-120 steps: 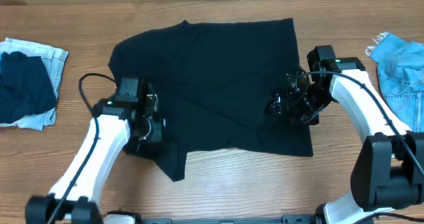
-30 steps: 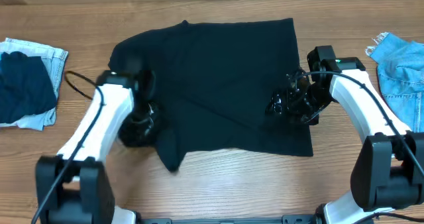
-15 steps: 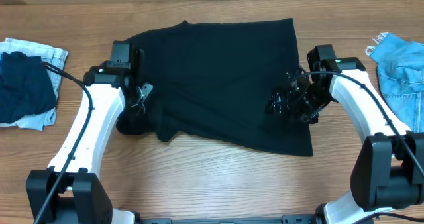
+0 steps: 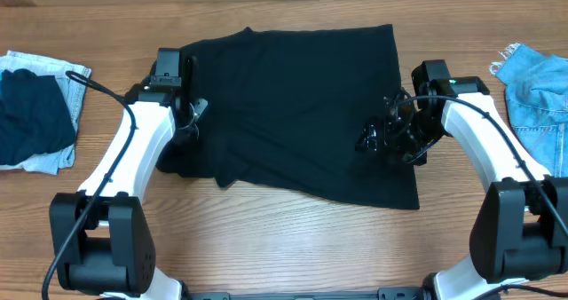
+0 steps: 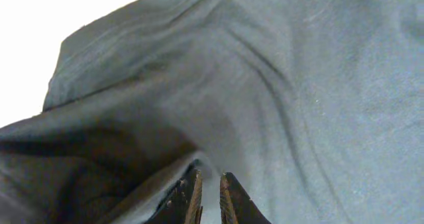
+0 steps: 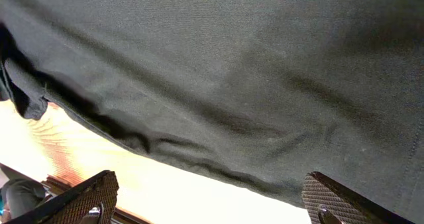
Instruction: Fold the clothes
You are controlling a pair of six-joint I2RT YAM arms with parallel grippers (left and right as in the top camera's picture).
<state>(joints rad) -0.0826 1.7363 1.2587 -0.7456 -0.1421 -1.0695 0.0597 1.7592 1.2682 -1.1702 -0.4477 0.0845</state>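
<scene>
The clothes (image 4: 302,96), one plain black garment, lie spread across the middle of the table, with the left side folded in on itself. My left gripper (image 4: 188,114) hovers above that left edge. In the left wrist view its fingers (image 5: 211,184) stand a narrow gap apart with nothing pinched between them, and wrinkled black cloth (image 5: 298,85) lies just beyond. My right gripper (image 4: 382,138) hovers over the garment's lower right part. In the right wrist view it (image 6: 215,201) is wide open, with the cloth's hem (image 6: 232,71) and bare table under it.
A pale denim piece with a dark navy cloth on it (image 4: 35,114) lies at the left table edge. A bright blue denim garment (image 4: 537,87) lies at the right edge. Bare wooden table (image 4: 293,247) runs along the front.
My left arm has carried the garment's lower left flap up and inward onto the garment, then parted its jaws slightly. The right arm has not moved.
</scene>
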